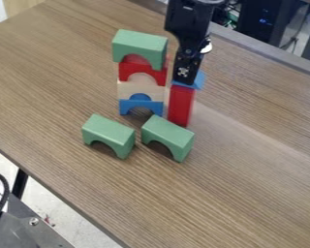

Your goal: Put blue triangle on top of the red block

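Observation:
The black gripper hangs down from the top edge, right over the upright red block. The blue triangle is at the top of that block, partly covered by the gripper; its blue edges show below and to the right of it. Whether the triangle rests fully on the block or is held, I cannot tell.
Just left of the red block stands a stack of arches, with a green arch on top and a blue arch at the bottom. Two green arches stand in front. The wooden table's back edge runs behind the arm.

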`<state>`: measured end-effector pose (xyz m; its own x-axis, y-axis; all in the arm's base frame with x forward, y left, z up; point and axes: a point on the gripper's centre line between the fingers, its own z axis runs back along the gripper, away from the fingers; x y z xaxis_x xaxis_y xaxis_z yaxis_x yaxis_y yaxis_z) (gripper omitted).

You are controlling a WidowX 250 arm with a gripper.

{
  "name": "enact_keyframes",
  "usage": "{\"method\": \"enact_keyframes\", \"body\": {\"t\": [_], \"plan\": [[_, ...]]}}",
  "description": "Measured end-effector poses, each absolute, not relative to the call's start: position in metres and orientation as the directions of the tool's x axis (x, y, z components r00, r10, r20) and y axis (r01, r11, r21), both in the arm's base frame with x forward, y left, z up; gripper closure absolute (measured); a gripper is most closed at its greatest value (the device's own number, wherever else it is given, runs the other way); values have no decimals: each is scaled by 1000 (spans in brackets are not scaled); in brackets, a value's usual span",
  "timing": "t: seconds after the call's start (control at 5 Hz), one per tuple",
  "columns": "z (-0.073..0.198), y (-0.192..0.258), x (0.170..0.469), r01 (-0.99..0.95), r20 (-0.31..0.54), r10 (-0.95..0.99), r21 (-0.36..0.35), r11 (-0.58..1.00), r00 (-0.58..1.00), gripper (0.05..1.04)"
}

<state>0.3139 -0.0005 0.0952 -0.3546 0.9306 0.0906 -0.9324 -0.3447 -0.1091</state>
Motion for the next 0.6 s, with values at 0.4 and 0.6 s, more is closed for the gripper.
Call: {"method": "enact_keyframes", "body": {"t": [0.4,0.6], "plan": [[93,-1,312,-933,91,931,-104,-343,-353,552],[93,-1,312,-936,89,934,-102,-338,-347,552]]}}
